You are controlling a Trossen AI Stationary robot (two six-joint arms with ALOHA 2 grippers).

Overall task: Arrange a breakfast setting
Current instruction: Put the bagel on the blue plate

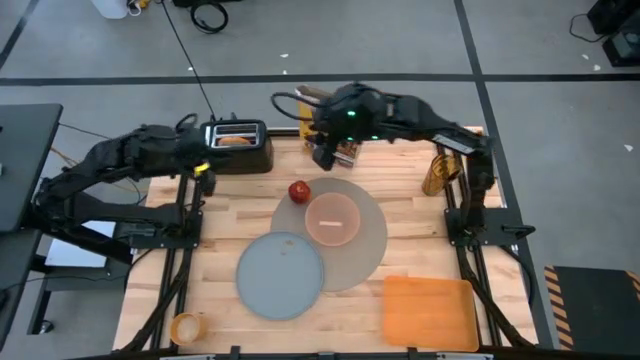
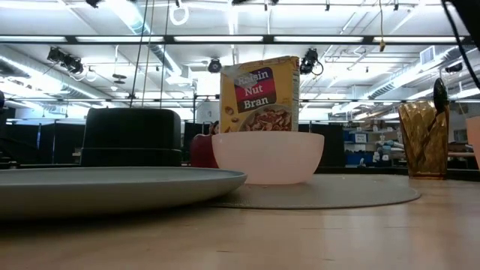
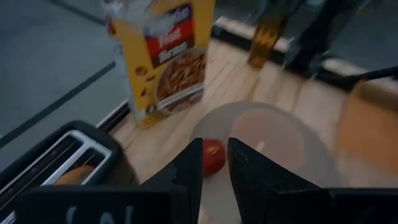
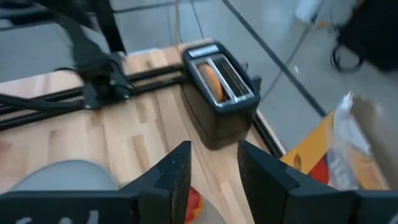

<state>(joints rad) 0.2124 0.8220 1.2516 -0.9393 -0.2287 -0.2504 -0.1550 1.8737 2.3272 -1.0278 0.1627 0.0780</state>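
Note:
The round taupe mat (image 1: 368, 248) lies mid-table with the pink bowl (image 1: 332, 218) on it. A red apple (image 1: 298, 191) sits at the mat's far left edge. The grey plate (image 1: 281, 275) overlaps the mat's near left edge. The bagel (image 1: 235, 140) stands in a slot of the black toaster (image 1: 238, 152). An orange roll of tape lies at the near left corner. A spoon (image 2: 440, 96) stands in an amber glass (image 1: 437, 172). My left gripper (image 3: 214, 165) is open and empty, beside the toaster. My right gripper (image 4: 214, 165) hovers open and empty at the far edge, by the cereal box (image 2: 260, 94).
The Raisin Nut Bran box stands upright at the far edge behind the bowl, right by my right gripper (image 1: 322, 152). A flat orange board (image 1: 428, 312) lies at the near right corner. Bare wood shows between the plate and the board.

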